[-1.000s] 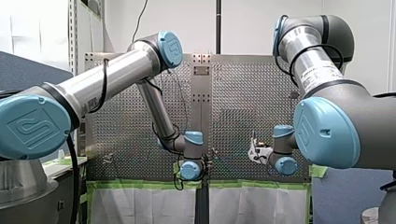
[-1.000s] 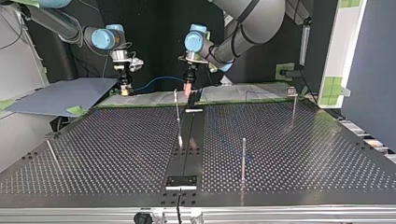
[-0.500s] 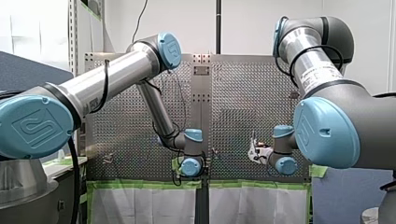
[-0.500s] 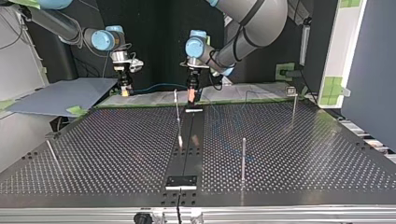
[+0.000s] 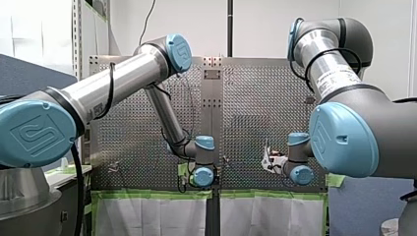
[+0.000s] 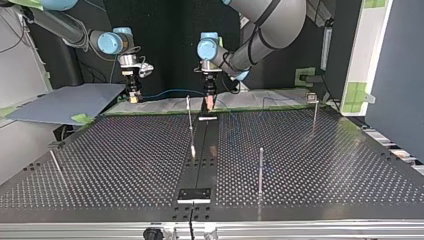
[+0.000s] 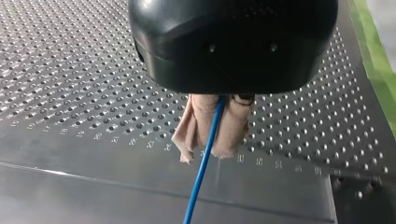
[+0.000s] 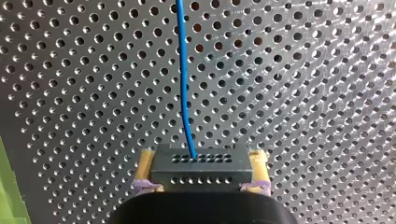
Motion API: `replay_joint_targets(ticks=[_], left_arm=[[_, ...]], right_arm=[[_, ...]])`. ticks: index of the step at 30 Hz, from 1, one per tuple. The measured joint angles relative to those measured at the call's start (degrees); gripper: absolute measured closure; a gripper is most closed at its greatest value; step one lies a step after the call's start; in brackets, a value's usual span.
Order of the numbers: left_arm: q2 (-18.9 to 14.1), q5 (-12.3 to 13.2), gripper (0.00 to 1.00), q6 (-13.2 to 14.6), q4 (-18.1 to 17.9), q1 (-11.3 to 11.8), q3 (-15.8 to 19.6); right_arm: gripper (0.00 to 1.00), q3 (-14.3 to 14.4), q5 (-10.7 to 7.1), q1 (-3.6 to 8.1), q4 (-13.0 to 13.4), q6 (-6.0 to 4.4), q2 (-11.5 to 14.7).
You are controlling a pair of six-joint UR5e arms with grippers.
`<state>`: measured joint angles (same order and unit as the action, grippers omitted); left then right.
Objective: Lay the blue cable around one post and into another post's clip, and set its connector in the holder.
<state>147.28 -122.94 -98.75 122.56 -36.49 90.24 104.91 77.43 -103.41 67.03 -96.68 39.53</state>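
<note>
A: Left gripper (image 7: 212, 140)?
B: Pinching the blue cable (image 7: 201, 182) between beige pads (image 7: 233, 130), low over the perforated table (image 7: 70, 70). Near a thin post (image 6: 188, 112) by the far edge in the top view.
A: And the right gripper (image 8: 201, 163)?
B: Clamped with yellow pads (image 8: 147, 161) on the dark connector (image 8: 201, 175) at the cable's end. Near the table's far edge, at the top view's left.

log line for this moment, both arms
left gripper: shut on blue cable | right gripper: shut on connector | blue cable: strung between both grippers
</note>
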Motion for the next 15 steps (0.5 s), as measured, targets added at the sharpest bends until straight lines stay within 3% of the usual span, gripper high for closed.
replay_joint_targets(ticks=[6,15], left_arm=[[1.0,-3.3,0.91,2.9,-0.3,-0.2,-0.4],[2.6,-4.0,0.91,-0.3,-0.3,0.1,-2.7]], right_arm=[[1.0,0.0,0.01,0.0,-0.3,0.31,-0.1],[1.0,0.0,0.0,0.0,-0.5,0.88,-0.2]])
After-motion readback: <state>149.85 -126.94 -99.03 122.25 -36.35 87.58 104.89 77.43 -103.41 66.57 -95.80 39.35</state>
